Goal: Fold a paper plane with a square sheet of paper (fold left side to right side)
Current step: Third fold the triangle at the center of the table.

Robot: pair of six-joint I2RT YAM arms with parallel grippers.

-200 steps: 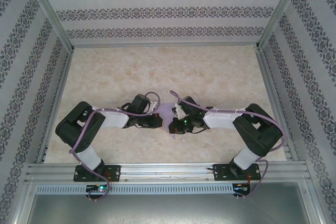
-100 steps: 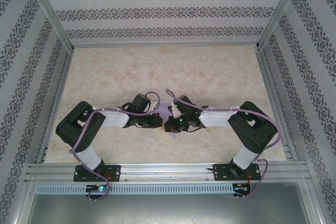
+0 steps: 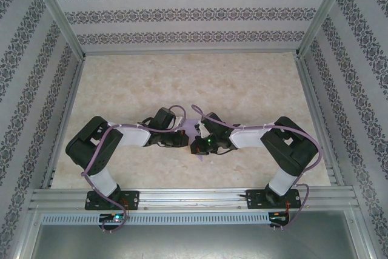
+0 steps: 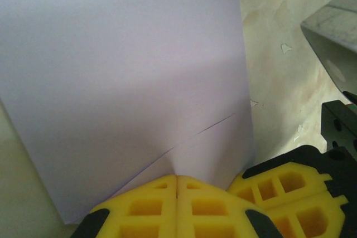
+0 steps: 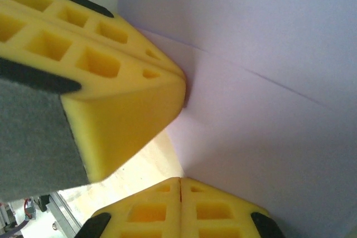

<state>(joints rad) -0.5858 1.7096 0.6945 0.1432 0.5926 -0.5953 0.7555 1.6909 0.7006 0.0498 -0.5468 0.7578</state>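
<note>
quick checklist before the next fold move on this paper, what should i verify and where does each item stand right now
1. Left gripper shut on the lilac paper: ok, the paper comes out from between its closed jaws.
2. Right gripper shut and pressing on the paper: ok, its closed tips are on top of the sheet.
3. Grippers clear of each other: cannot tell, they are side by side and very close.
4. Paper untorn: ok in the part that shows; one crease line runs across it.
5. Edges lined up for the fold: cannot tell, the sheet is mostly hidden in the top view.
</note>
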